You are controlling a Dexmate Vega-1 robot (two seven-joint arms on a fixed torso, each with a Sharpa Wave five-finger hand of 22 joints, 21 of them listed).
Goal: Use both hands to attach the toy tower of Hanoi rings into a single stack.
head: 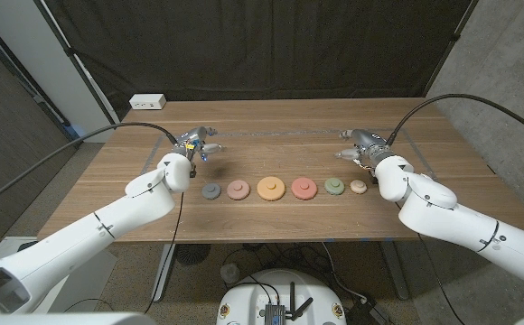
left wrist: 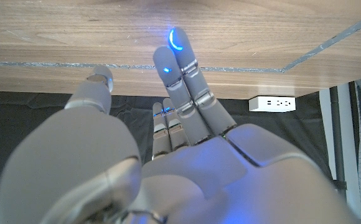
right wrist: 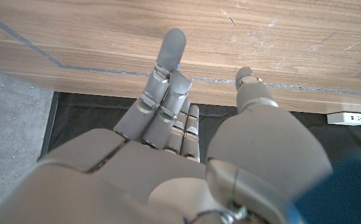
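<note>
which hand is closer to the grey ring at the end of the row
Left. The left hand hovers just behind the grey ring, at that end of the row. The right hand is far across the table, behind the cream ring at the opposite end.

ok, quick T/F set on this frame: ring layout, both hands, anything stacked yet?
1. Six rings lie in a row across the table. True.
2. The orange ring is already stacked on the red ring. False: every ring lies apart, nothing is stacked.
3. The left hand holds the grey ring. False: it holds nothing and sits behind the row; the grey ring lies on the table.
4. The right hand holds nothing, fingers apart. True.
5. The cream ring is the row's end nearest the right hand. True.
6. The white power strip lies among the rings. False: it sits at the table's far edge.
</note>
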